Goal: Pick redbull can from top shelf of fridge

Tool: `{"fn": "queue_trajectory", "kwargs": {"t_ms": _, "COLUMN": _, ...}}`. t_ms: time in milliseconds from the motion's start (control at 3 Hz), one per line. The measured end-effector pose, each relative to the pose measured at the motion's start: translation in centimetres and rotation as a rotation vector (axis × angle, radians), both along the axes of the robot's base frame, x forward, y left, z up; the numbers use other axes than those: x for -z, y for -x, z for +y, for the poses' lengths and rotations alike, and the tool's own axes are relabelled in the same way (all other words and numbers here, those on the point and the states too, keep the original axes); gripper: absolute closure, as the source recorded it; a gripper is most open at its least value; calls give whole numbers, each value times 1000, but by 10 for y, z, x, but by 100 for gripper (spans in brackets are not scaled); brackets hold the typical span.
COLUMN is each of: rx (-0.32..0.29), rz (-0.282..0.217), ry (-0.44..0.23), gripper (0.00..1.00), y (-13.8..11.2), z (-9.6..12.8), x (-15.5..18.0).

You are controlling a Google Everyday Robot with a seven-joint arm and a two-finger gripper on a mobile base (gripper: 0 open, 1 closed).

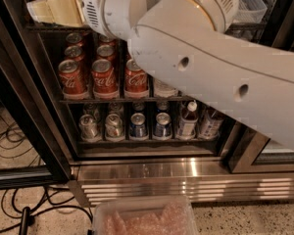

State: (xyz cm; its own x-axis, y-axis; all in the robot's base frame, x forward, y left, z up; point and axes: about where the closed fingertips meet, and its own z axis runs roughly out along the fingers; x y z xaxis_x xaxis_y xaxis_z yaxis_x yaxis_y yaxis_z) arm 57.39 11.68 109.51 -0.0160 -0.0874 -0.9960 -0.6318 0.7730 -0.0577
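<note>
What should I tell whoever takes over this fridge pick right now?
Gripper: upper left, at the front edge of the top shelf of the fridge; no can shows in it.
Redbull can: not made out; the arm hides most of the top shelf, leaving a clear bin visible at the right and some packages at the upper left.
Coca-Cola cans stand one rack below: not the target.
Done: arm raised to shelf level.
Left: find the can, grasp it, lift it out.
</note>
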Motion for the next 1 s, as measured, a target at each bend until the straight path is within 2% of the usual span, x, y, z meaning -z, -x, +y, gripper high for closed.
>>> {"fn": "queue_trajectory", "kwargs": {"t_ms": 333, "rx": -1, "rz": -31, "ry": 16, "gripper": 0, "y": 0, "z": -2, "x": -3}}
{"fn": "queue_trajectory", "kwargs": {"t_ms": 667, "rx": -3, "rz": -56, "ry": 55, "gripper": 16, "y": -7, "z": 0, "x": 0}}
{"fn": "queue_trajectory", "kwargs": {"t_ms": 1000, "rx": -4, "rz": -78, "ry": 101, "gripper": 14, "y": -12, "z": 6, "x": 4}}
